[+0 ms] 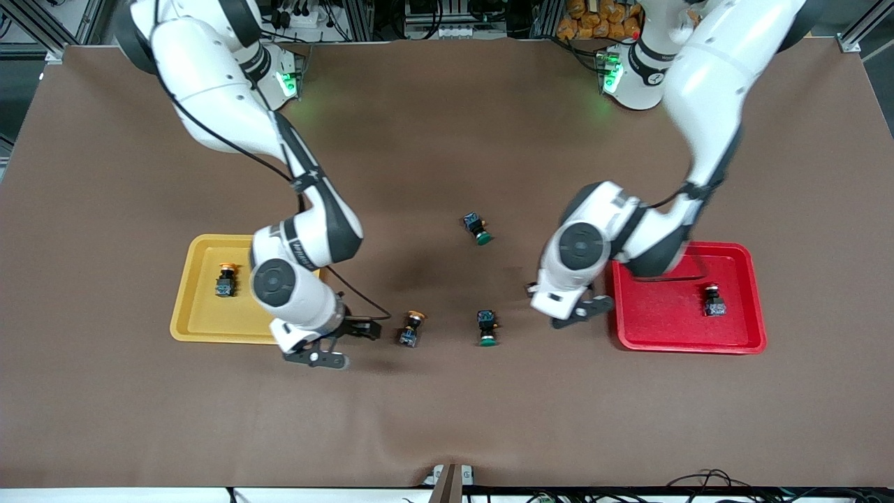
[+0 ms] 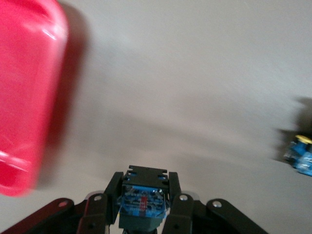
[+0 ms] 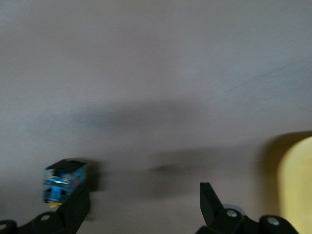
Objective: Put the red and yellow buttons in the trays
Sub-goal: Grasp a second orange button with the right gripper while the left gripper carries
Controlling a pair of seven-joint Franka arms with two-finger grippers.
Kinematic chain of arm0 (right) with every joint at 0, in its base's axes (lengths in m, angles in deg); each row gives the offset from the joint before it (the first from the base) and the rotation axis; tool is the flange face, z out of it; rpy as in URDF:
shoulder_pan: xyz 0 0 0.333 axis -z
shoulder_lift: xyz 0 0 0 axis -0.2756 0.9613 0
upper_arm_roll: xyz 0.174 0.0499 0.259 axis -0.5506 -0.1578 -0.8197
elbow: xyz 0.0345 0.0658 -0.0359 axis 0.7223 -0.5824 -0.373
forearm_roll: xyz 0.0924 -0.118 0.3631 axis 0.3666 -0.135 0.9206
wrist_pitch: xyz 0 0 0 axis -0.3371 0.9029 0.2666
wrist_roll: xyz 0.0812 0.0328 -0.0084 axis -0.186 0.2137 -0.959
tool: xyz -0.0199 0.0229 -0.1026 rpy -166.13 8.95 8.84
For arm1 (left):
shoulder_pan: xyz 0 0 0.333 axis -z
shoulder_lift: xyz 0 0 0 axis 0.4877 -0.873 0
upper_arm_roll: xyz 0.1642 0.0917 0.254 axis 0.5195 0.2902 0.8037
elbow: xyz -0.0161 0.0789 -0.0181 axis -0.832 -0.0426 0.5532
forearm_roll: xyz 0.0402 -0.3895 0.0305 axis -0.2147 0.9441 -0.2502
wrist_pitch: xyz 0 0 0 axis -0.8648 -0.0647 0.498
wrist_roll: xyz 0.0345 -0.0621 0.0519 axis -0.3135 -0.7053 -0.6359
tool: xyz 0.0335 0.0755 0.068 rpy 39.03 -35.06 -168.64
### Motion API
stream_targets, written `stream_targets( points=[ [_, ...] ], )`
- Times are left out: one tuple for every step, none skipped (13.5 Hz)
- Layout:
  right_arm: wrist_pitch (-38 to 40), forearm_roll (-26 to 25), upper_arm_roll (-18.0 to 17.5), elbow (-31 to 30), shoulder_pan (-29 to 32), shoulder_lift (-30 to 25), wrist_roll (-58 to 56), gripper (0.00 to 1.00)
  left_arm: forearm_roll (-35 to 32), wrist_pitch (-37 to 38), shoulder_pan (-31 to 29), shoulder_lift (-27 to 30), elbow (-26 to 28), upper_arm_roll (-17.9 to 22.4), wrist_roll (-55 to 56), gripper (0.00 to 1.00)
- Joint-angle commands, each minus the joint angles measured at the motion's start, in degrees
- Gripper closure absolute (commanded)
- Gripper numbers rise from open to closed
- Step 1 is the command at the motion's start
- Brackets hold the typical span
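Table [image 1: 447, 419], brown, carries everything. Yellow tray [image 1: 202, 328] lies toward the right arm's end; one yellow-capped button [image 1: 225, 281] already rests in it. Red tray [image 1: 670, 328] lies toward the left arm's end; one red-capped button [image 1: 713, 302] rests in it.

Right hand [image 1: 353, 342] is low over the table beside the yellow tray, fingers spread and empty; a loose yellow-capped button [image 1: 411, 328] lies just beside it. Left hand [image 2: 145, 207] is over the table beside the red tray, clamped on a blue-bodied button [image 2: 142, 202]; cap colour hidden.

Two green-capped buttons [image 1: 487, 327] lie mid-table; not for sorting.

Judgement: right hand should straddle the loose button squarely before closing; left hand should clear the red tray's rim before releasing.
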Motion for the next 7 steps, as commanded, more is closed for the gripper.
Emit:
stream_targets(
  points=[
    [-2.16,1.00,0.58,6.26,-3.52,5.25,6.71,0.00,1.36,4.13,-6.23,4.22,1.69,-0.70,-12.40,1.00],
    [-4.00,1.00,0.58,7.57,-4.76,6.92,9.17,0.00,1.36,4.57,-8.94,4.75,1.77,-0.70,-17.66,1.00],
    [-5.07,1.00,0.58,9.59,-5.55,9.02,10.59,0.00,1.28,4.58,-11.32,4.75,1.86,-0.70,-22.33,1.00],
    [-5.16,1.00,0.58,11.17,-5.91,10.61,11.38,0.00,1.27,4.49,-13.69,4.58,1.95,-0.70,-25.86,1.00],
    [-5.16,1.00,0.58,11.80,-5.91,11.24,11.56,0.00,1.19,3.79,-15.72,4.14,2.13,-0.70,-29.11,1.00],
    [-5.16,0.91,0.58,11.81,-6.09,11.33,11.65,0.00,1.19,2.91,-17.22,3.96,2.39,-0.70,-32.10,1.00],
    [-5.16,0.91,0.58,11.89,-6.09,11.50,11.65,0.00,1.19,0.99,-18.54,3.53,3.52,-0.61,-33.96,1.00]
  ],
)
